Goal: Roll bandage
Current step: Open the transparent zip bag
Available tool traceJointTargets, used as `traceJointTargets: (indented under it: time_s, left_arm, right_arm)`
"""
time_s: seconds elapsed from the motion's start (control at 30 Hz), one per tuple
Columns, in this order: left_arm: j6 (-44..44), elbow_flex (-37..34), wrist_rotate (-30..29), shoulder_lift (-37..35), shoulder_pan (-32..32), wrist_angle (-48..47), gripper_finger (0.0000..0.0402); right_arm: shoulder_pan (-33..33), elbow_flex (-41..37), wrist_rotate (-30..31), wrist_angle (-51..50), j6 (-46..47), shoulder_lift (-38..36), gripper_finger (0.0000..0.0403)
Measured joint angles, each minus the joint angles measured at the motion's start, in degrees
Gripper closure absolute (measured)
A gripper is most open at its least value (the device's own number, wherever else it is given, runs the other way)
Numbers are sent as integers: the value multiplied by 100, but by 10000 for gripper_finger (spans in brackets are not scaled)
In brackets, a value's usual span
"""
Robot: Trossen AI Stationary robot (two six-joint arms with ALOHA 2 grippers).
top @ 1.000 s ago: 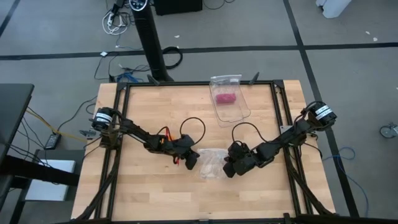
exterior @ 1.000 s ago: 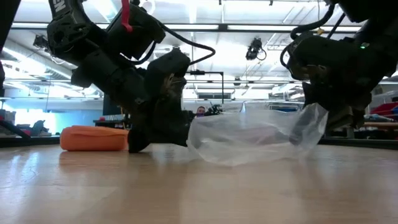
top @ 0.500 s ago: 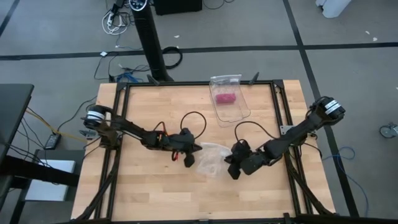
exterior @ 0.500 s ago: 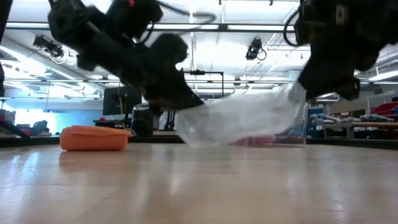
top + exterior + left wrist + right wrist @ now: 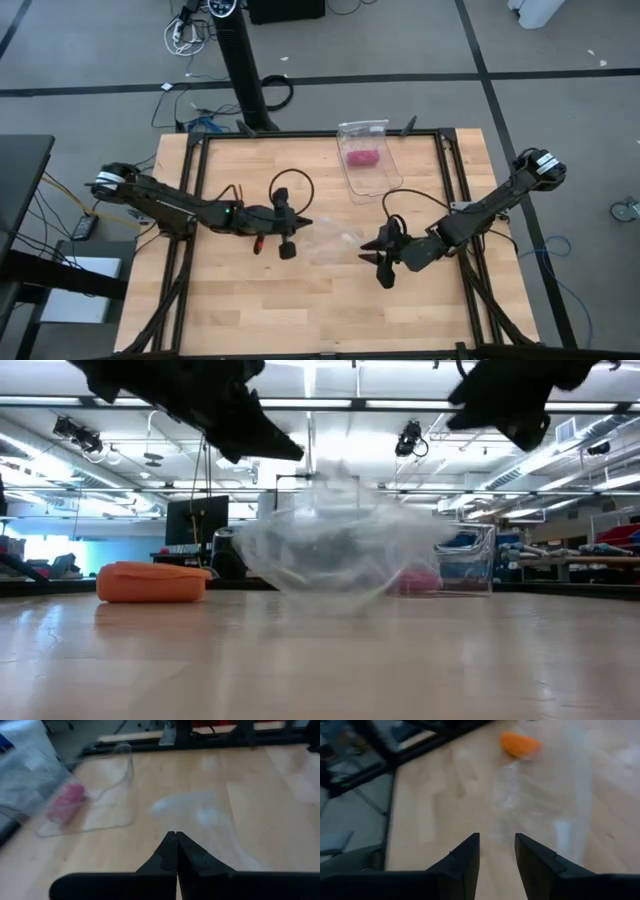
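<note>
The orange bandage [image 5: 152,582] lies on the table as a compact roll. It also shows in the right wrist view [image 5: 519,744]; in the high view my left arm hides it. A clear plastic bag [image 5: 330,241] is loose in the air between my grippers and looks puffed up in the low view [image 5: 330,550]. My left gripper [image 5: 300,226] is shut and empty, above the table just left of the bag; its fingertips meet in the left wrist view [image 5: 175,838]. My right gripper [image 5: 373,270] is open and empty, raised just right of the bag, as its wrist view shows [image 5: 496,845].
A second clear zip bag [image 5: 368,160] holding a small pink bundle [image 5: 362,156] lies at the table's far edge, right of the middle. It also shows in the left wrist view [image 5: 70,805]. A black frame rail [image 5: 455,190] runs along the table's sides.
Both grippers lifted the clear bag off the table between them and then let it go. The left gripper has drawn back toward the table's left edge and up, the right gripper up and slightly toward the right. The bag is dropping back toward the table. The orange roll has stayed put.
</note>
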Motion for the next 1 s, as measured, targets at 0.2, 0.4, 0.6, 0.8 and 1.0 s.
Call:
traceJointTargets:
  time_s: [0.2,0.4,0.6,0.8,1.0]
  left_arm:
    - [359,6,-212,-277,-197,-276,401]
    - [-647,1,-116,-275,-201,-1080,399]
    - [-1151,-18,-32,-270,-210,-1563,394]
    - [-1251,-18,201,-270,-212,-1527,392]
    - [-1287,-18,210,-270,-212,-1545,391]
  right_arm:
    - [59,46,-56,562,-662,-73,274]
    - [-518,47,-295,299,131,476,274]
    - [-1215,44,-462,68,990,1441,268]
    - [-1754,39,-1044,88,1281,2294,263]
    - [-1866,48,-1286,616,1204,2613,266]
